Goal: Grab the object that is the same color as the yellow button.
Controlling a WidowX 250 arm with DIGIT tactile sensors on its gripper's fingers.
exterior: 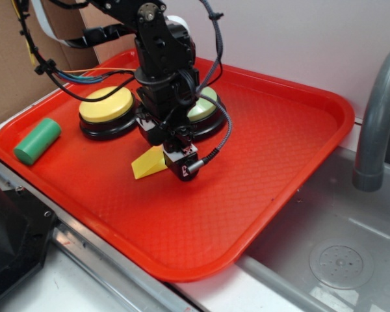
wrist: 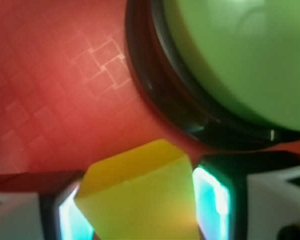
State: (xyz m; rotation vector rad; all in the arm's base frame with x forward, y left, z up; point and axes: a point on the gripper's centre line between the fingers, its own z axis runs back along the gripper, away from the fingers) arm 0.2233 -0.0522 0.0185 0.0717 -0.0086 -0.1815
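Yellow wedge [exterior: 149, 164] is the thing wanted here, matching the yellow button [exterior: 106, 104] behind it, and it lies on the red tray [exterior: 286, 130] just in front of the two buttons, with its thick end under the claw [exterior: 175, 158]. From the wrist view the wedge [wrist: 140, 200] sits right between the two fingers [wrist: 210, 197], which stand close against its sides; whether they press it firmly or only touch it I cannot tell, and nothing shows it raised off the tray. So I judge the reach and the lining-up done, the squeeze either just made or about to be, and the lift left to do. Room is tight behind: the pale green button [wrist: 235, 55] on its black base sits just beyond the wedge's far end, and in the outside view the arm hangs over the gap between both buttons. Forward and to the right the tray is open all the way to its raised rim, and straight up looks free. A green cylinder [exterior: 38, 140] lies well apart near the tray's left edge, and the sink [exterior: 338, 260] with its grey tap [exterior: 377, 123] stands beyond the right rim, out of the way.
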